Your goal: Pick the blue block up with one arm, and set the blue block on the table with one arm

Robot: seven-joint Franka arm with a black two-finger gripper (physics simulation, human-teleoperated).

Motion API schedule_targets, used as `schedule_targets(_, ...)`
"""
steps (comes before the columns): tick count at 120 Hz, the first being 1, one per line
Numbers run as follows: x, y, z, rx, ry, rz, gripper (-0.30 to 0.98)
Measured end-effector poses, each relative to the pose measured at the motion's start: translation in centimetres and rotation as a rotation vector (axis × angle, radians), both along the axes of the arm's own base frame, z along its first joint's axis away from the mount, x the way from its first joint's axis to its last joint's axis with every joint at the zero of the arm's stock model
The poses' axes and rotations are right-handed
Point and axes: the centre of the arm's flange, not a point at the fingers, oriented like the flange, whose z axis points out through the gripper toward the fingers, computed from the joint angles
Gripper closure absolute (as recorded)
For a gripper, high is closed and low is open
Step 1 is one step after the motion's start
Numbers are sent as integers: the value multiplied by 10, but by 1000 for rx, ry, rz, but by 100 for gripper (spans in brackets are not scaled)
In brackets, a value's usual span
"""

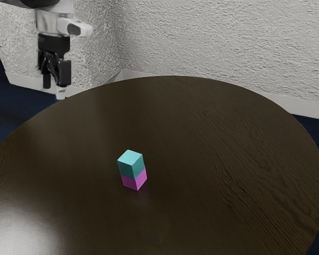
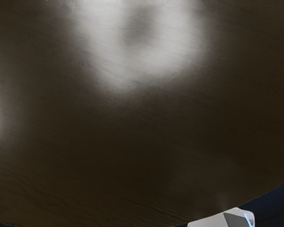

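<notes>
The blue block (image 1: 131, 167) you want, more of a teal, sits on top of a pink-purple block (image 1: 133, 182) on the dark round table (image 1: 202, 138). Its underside is covered by the lower block, whose own top is covered in turn, and you can't see the far faces of either. Your gripper (image 1: 56, 85) is well apart from the stack, over toward the exterior view's upper left, with its fingers (image 1: 65, 73) parted and nothing between them. From those fingers, the block lies off toward the exterior view's right and nearer that camera. You'll find pale marks on the gripper's black housing, too small to read. Above it, the white arm (image 1: 49, 22) is cut off by the exterior view's top edge, and the table runs out of that picture at the near side. In the wrist view, glare washes out part of the tabletop's grain, and past the table's rim you have a white-and-grey thing (image 2: 213, 221) with a blue streak, too cropped to name, beside the dark blue floor (image 2: 274, 205).
</notes>
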Motion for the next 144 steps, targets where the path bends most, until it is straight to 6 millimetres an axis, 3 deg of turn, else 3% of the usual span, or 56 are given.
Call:
schedule_targets(23, 15, 0, 2, -77, -84, -118, 0)
schedule_targets(24, 15, 0, 6, -77, -95, -121, 0)
schedule_targets(26, 8, 2, 32, -73, -153, -128, 0)
schedule_targets(30, -14, 5, 84, -60, -264, -137, 0)
schedule_targets(34, -40, 5, 121, -45, -335, -146, 0)
schedule_targets(38, -62, -8, 138, -36, -357, -177, 0)
schedule_targets(43, -87, -17, 141, -24, -344, -193, 0)
schedule_targets(49, -103, 4, 127, -5, -297, -132, 0)
schedule_targets(56, -104, 28, 91, -3, -217, -71, 0)
schedule_targets(76, -78, 78, -68, -34, -21, 41, 0)
schedule_targets(85, -66, 93, -110, -38, -22, 76, 0)
schedule_targets(96, -50, 87, -127, 8, -65, 114, 0)
schedule_targets(106, -34, 62, -135, 29, -119, 123, 0)
schedule_targets(115, -24, 53, -146, 18, -148, 178, 1)
schedule_targets(123, -20, 49, -149, 12, -175, 247, 1)
schedule_targets(136, -17, 19, -159, 29, -213, 315, 0)
schedule_targets(144, -19, 11, -172, 40, -228, 366, 0)
